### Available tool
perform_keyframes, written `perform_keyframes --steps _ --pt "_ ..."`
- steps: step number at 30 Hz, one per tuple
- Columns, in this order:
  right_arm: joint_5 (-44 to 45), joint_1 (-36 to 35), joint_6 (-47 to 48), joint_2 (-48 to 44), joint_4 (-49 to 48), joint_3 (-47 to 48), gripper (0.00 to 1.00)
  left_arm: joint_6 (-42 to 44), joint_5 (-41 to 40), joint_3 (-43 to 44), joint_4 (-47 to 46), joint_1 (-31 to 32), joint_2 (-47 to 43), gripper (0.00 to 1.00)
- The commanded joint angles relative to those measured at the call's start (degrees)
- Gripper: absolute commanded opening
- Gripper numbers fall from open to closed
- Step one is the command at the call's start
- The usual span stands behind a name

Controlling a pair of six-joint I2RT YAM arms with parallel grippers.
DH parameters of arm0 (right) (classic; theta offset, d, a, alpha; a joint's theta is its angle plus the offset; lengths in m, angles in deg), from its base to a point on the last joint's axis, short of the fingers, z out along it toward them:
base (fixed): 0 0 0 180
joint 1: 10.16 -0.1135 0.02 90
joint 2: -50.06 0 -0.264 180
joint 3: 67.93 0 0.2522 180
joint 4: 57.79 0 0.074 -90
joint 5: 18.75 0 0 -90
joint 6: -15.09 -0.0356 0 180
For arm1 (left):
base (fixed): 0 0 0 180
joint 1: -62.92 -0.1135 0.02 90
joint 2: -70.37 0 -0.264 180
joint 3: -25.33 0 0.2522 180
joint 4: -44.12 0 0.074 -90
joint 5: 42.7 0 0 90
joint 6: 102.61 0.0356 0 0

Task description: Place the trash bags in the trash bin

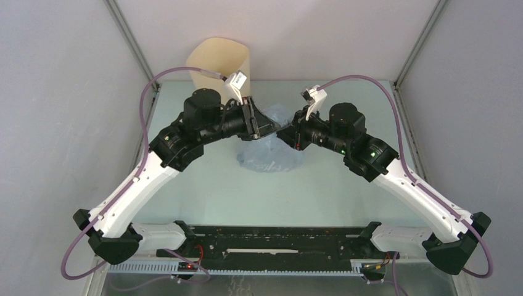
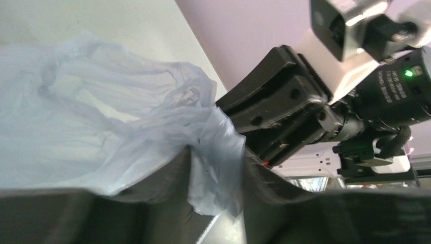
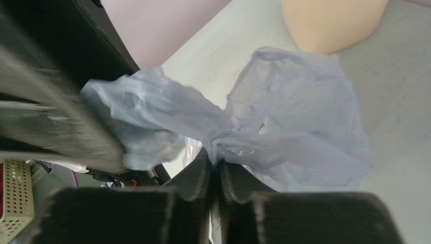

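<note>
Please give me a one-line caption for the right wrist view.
Right gripper pinching a fold of the pale-blue trash bag, beige trash bin beyond.

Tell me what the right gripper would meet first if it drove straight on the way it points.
The trash bag, pinched at the tips of the right gripper. Beyond the plastic, probably the left gripper, though depth is unclear.

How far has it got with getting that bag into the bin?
Done: the thin pale-blue plastic bag is gathered mid-table. In hand: the right arm's jaws pinch a bunch of it; the left arm's jaws stand apart around another fold. Left: carrying it to the cream-beige plastic bin at the far left, which holds none of it.
</note>
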Motion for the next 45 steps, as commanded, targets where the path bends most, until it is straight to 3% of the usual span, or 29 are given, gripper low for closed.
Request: perform_keyframes --steps 1,3,7,11,14,19,23,30,35,40,45 --pt "2.31 0.61 0.45 -0.08 0.19 -1.26 0.06 6.59 -3.16 5.36 2.51 -0.57 -1.06 0.58" --pt "1.89 2.34 -1.04 -0.86 1.76 -2.46 0.00 7.63 -5.26 5.33 2.78 -2.05 -2.25 0.71" --pt "-1.71 7.99 -3.16 -3.80 4.25 -4.56 0.00 8.55 -7.95 4.13 2.80 -8.64 -5.02 0.81" --pt "-6.15 15.07 -6.62 -6.79 7.52 -4.78 0.00 6.37 -11.50 3.74 4.88 -16.89 -5.91 0.80" --pt "-11.46 20.46 -9.13 -8.99 9.34 -4.73 0.00 1.57 -18.61 4.57 8.56 -23.32 -4.42 0.77" --pt "-15.10 25.92 -9.84 -11.59 13.10 -4.73 0.00 -5.01 -27.00 2.61 6.43 -29.05 0.00 0.79" --pt "-19.20 30.98 -10.55 -12.44 14.02 -4.66 0.00 -8.04 -26.42 7.16 4.79 -33.20 7.94 0.79" --pt "-18.64 31.33 -7.61 -11.28 17.44 -2.49 0.00 -3.71 -31.98 25.92 10.67 -34.38 26.01 0.79" --pt "-15.62 31.49 -4.25 -10.48 19.60 -0.41 0.00 -9.86 -38.79 43.15 26.39 -34.38 38.98 0.74" --pt "-13.63 31.78 -2.49 -10.20 20.55 0.63 0.00 -13.13 -39.90 44.96 27.77 -34.46 43.14 0.74" --pt "-13.13 32.01 -2.03 -9.69 20.61 1.22 0.00 -14.17 -36.77 43.86 26.15 -34.63 46.01 0.57"
